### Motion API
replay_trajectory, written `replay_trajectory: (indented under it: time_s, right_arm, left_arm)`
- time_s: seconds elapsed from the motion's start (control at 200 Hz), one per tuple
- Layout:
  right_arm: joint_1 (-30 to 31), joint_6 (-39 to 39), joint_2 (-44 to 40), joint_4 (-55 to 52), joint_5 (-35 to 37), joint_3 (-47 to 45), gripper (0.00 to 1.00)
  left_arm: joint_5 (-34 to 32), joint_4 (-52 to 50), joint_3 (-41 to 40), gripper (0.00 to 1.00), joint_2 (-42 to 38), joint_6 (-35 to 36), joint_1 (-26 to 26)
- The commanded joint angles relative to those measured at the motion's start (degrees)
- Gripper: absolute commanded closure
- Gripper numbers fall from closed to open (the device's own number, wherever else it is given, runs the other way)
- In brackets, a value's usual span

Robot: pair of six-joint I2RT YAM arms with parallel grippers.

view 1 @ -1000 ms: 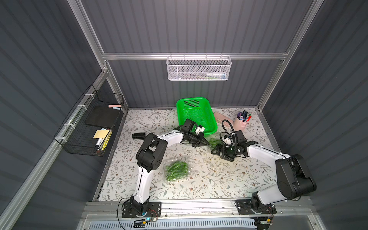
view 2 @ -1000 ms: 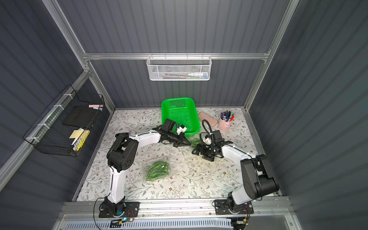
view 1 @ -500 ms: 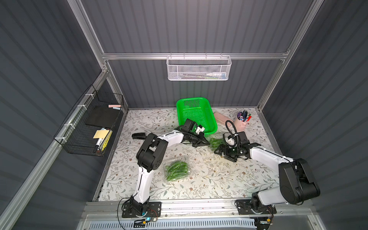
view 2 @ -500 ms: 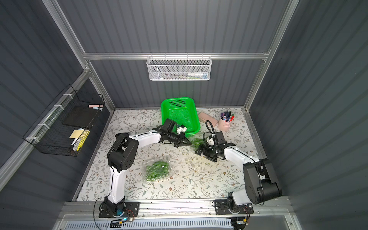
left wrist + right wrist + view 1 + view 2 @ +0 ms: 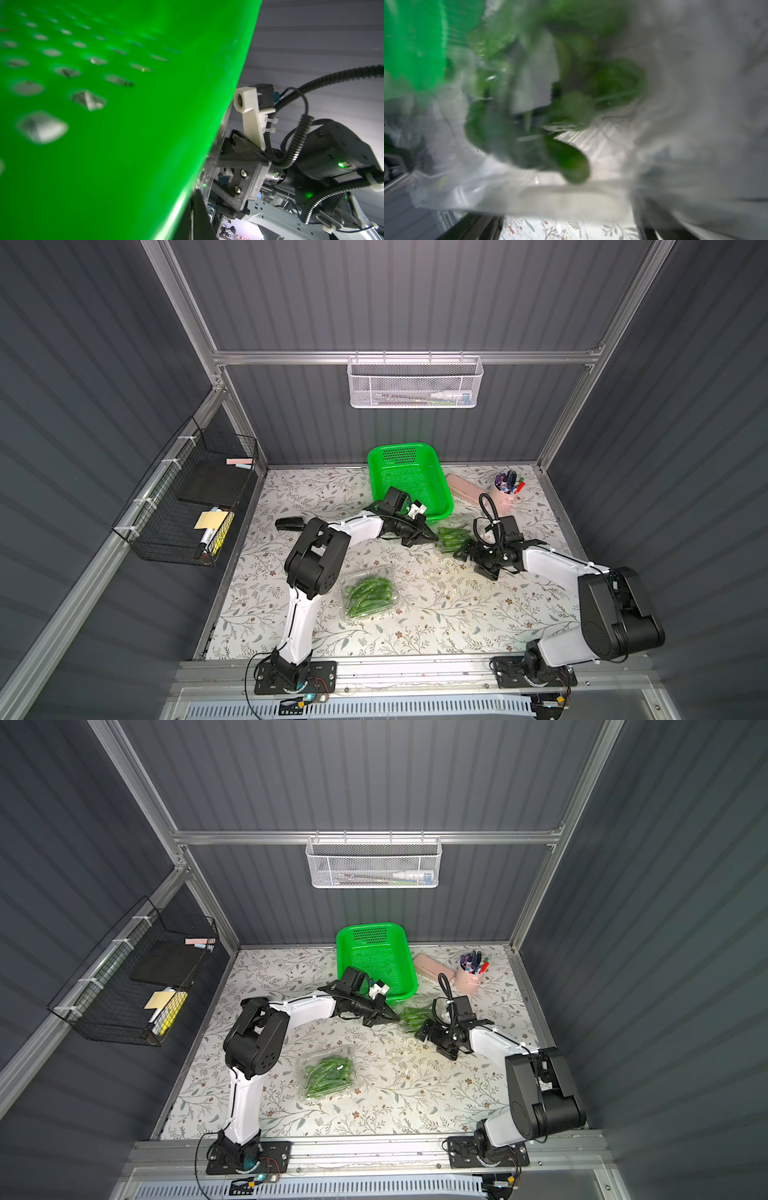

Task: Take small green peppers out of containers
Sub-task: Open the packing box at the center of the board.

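Your left gripper (image 5: 432, 537) pinches shut at the flimsy container (image 5: 444, 548) rim, right gripper (image 5: 468, 561) gapes wide; grip rims, since the small green peppers (image 5: 453, 534) look ready to spill.

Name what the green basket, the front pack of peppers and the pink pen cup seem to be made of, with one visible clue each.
Green basket: likely moulded plastic, glossy, with rows of punched holes.
Front pack: thin clear plastic, shiny; the peppers show through.
Pink pen cup: smooth, even pink; plastic or painted metal, unclear.
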Motion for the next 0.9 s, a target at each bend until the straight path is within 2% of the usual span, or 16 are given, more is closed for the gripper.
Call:
replay_trajectory:
  time_s: [0.0, 0.48, 0.896]
  right_arm:
    - [-1.2, 3.8, -1.6, 1.3, 2.1, -1.3, 0.06]
    - [-6.1, 13.4, -3.7, 12.4, -1.5, -7.5, 0.06]
    - [-6.6, 20.6, -2.5, 21.8, -2.9, -10.8, 0.06]
  left_arm:
    - [-0.9, -3.3, 1.4, 1.00, -1.2, -1.0, -0.4]
    - [-1.3, -3.4, 0.9, 1.00, -1.7, -4.3, -0.5]
    - [-0.9, -0.6, -0.3, 1.00, -2.3, -8.1, -0.8]
